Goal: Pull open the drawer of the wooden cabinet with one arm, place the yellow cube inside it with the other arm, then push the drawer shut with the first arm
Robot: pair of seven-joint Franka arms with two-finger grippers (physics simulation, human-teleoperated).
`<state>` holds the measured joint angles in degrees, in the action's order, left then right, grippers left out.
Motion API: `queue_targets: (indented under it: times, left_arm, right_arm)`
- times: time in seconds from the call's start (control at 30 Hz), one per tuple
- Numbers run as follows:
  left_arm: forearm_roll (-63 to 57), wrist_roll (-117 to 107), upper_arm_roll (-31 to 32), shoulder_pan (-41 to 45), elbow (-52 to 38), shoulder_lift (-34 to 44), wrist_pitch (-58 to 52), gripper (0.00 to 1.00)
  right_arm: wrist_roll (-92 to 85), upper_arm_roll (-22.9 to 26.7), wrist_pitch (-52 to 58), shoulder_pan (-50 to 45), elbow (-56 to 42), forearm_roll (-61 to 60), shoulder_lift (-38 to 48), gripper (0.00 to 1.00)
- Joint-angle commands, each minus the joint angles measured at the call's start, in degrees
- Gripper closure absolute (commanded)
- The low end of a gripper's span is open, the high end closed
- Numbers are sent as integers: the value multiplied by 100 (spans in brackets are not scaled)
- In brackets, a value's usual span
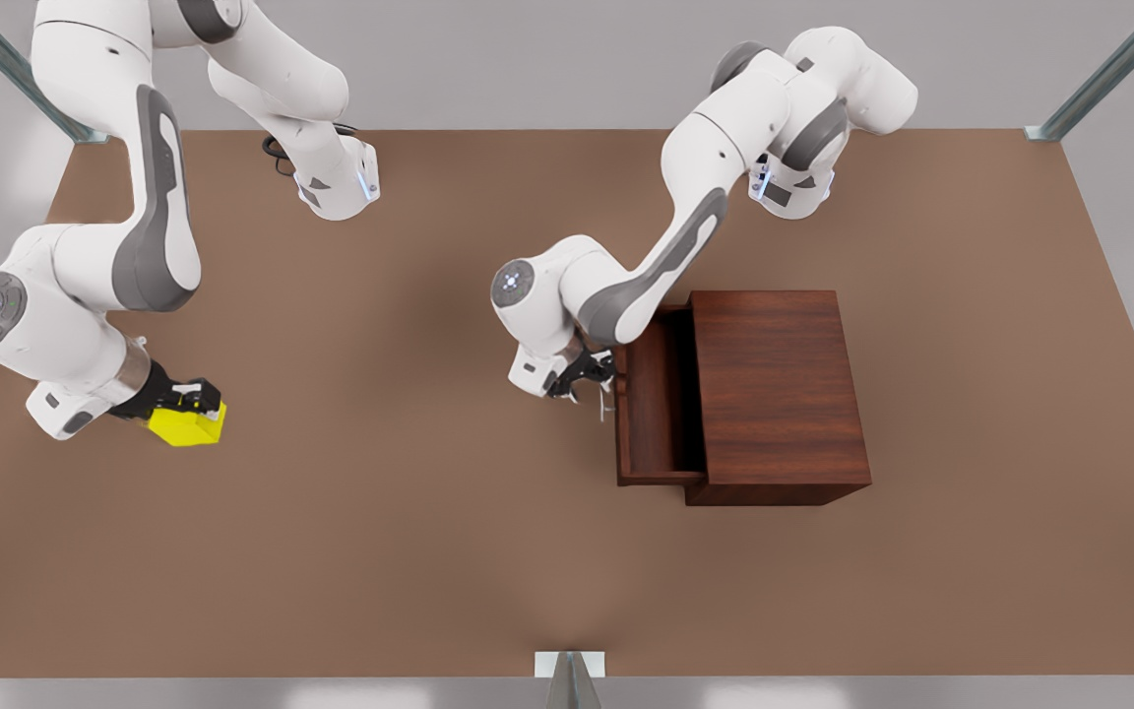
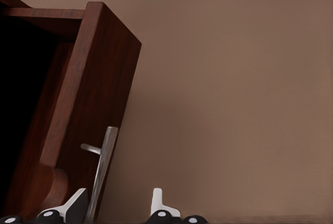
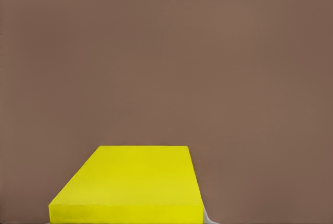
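Note:
The wooden cabinet (image 1: 779,394) stands right of the table's middle, with its drawer (image 1: 623,433) pulled partly out toward the front view's left. My left gripper (image 1: 592,379) is at the drawer front. It is open, and the silver bar handle (image 2: 104,161) lies between its fingers (image 2: 78,206), close to one and apart from the other. At the front view's left, my right gripper (image 1: 188,399) is shut on the yellow cube (image 1: 191,425), which sits tilted in its grasp. The right wrist view shows the yellow cube (image 3: 130,182) close up over bare table.
The brown table (image 1: 429,551) stretches wide between the cube and the cabinet. Both arm bases (image 1: 336,182) stand at the far edge. Metal frame posts (image 1: 1099,79) rise at the far corners, and another post (image 1: 569,679) stands at the middle of the near edge.

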<state>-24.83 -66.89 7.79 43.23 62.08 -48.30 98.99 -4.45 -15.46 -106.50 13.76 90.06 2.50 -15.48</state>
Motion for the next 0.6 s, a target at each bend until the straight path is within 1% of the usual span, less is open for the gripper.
queue_targets:
  times: [0.0,0.07,0.1,0.13,0.17,0.2,0.23,0.3,0.37,0.4,0.43,0.47,0.53,0.57]
  left_arm:
    - [5,-254,12,45,-56,5,41,36]
    - [110,-272,38,98,-135,5,-28,36]
    - [268,-255,126,89,-459,57,-492,36]
    - [347,-158,214,36,-714,223,-880,34]
    - [698,280,223,-191,-741,706,-1135,21]
    - [1180,746,214,-612,-741,1102,-1277,7]
    - [1559,1404,214,-1131,-733,1261,-1312,0]
    - [1701,3102,232,-2107,-733,1358,-1602,0]
    - [1972,4593,232,-2941,-733,1402,-1664,0]
    - [2105,5686,214,-3444,-733,1446,-1664,0]
    - [2123,6073,188,-3795,-724,1569,-1681,0]
    - [2175,6240,161,-4033,-636,1902,-1848,0]
    - [2175,6320,-198,-3928,407,2832,-1595,0]
    - [2175,6320,-243,-3910,1339,3457,-1085,0]
  right_arm:
    - [445,-45,-169,-242,-173,40,-148,42]
    - [769,-45,-169,-611,-278,40,-174,42]
    - [1015,-45,-187,-848,-304,57,-201,42]
    - [1182,-53,-187,-1015,-558,40,-332,42]
    - [1577,-53,-169,-1296,-726,57,-447,42]
    - [1894,-53,-169,-1517,-823,75,-552,42]
    - [2141,-53,-152,-1692,-1025,75,-693,42]
    - [2650,-53,-143,-2061,-1368,84,-947,41]
    - [3151,-53,-143,-2395,-1588,93,-1097,41]
    - [3415,-45,-143,-2624,-1886,93,-1308,41]
    - [3995,-45,-108,-2923,-2142,93,-1466,41]
    - [4267,26,-125,-3213,-2317,101,-1606,41]
    - [4760,78,-108,-3591,-2757,110,-1914,41]
    - [4822,61,-125,-3688,-2862,110,-1967,41]
